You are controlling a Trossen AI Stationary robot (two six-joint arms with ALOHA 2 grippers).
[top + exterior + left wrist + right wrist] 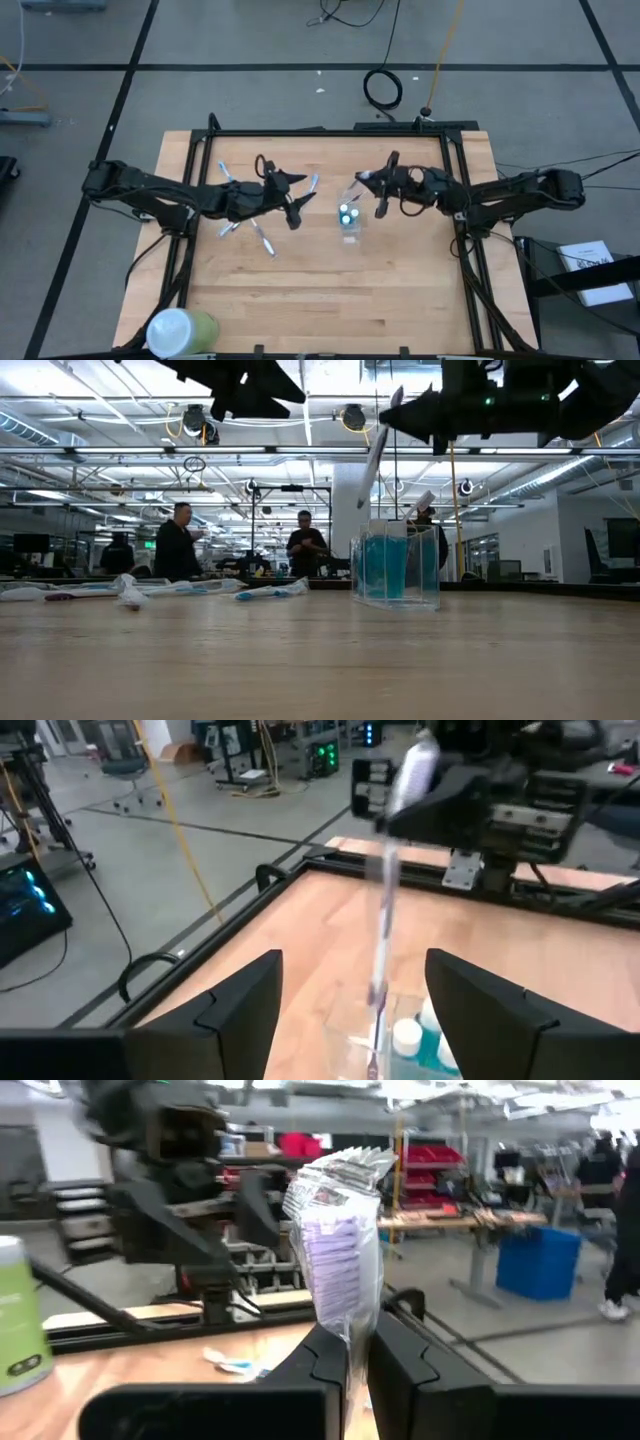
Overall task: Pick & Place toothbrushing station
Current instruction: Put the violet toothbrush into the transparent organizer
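A small clear plastic cup [348, 222] stands near the table's middle, with white-capped tubes [407, 1036] inside it. It also shows in the low view [396, 565]. My right gripper [380, 192] is just right of and above the cup, shut on a pinkish-purple toothbrush [384, 910] in a clear wrapper. My left gripper [293, 198] is open and empty, above the table just left of the cup. Several blue-and-white toothbrushes [262, 238] lie flat on the table left of the cup. My right gripper pinches the wrapped brush just below its head end [350, 1315] between its two fingers. The head [338, 1220] sticks up past the fingers. The brush hangs steeply, slightly tilted, and its lower end [376, 1020] is still above the cup's open top.
A large pale-green cylindrical container [182, 330] stands at the table's near left corner. A black frame rail [330, 132] runs along the far edge. People stand in the room beyond the table [178, 540].
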